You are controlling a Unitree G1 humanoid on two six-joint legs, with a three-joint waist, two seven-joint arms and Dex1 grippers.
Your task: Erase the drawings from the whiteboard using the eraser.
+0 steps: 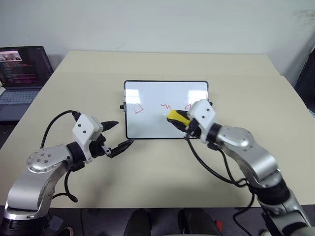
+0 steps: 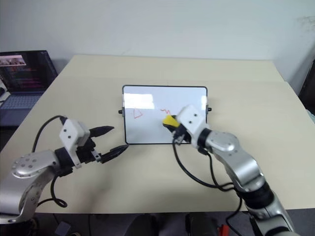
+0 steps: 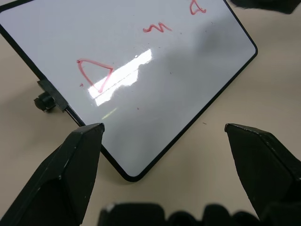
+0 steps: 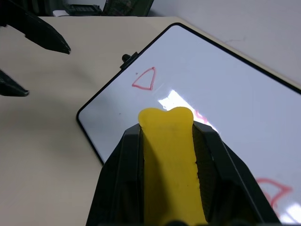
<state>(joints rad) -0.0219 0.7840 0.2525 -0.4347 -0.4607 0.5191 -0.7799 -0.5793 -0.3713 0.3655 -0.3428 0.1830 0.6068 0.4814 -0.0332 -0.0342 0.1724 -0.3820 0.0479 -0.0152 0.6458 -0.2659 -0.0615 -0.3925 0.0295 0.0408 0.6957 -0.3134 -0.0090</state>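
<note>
Beige bench (image 1: 162, 64) is carrying the whiteboard (image 1: 147, 125) propped up at its middle, a laptop (image 1: 22, 73) sitting off the robot's left. Right gripper (image 4: 168, 123) is pinching the yellow eraser (image 1: 177, 117) in front of the board beside the squiggle, likely to wipe the drawings (image 3: 157, 28). Left gripper (image 1: 118, 135) is hanging wide apart and empty near the board's corner, perhaps to steady it.

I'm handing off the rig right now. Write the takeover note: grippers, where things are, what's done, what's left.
Right gripper: shut on the yellow eraser, held in front of the whiteboard near the middle squiggle.
Left gripper: open, empty, over the table off the board's lower left corner.
Whiteboard stands propped up mid-table; a laptop sits far left.
Done: eraser picked up and brought to the board.
Left: all three red drawings remain, the triangle, squiggle and loop. Wipe them.
</note>
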